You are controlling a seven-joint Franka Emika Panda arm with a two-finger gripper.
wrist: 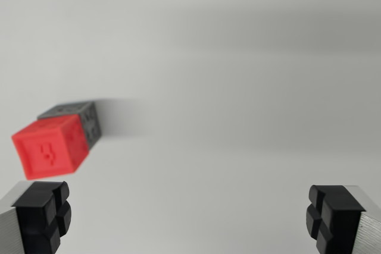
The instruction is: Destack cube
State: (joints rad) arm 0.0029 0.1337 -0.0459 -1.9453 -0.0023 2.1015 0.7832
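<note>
The fingers (44, 215) are standing spread wide at the bottom corners of the wrist view, holding nothing. A red cube (50, 149) is sitting stacked on a grey cube (80, 117) on the pale tabletop (238, 87), at the wrist view's left, just above the left finger.

The red cube (52, 146) looks like matt plastic with a faint embossed mark on its face. The grey cube (83, 117) touching it has the same dull plastic look. The tool (189, 218) has brushed metal fingers (12, 224) with black rubbery moulded pads (43, 213). The bench (238, 87) is smooth, matt, pale grey.
</note>
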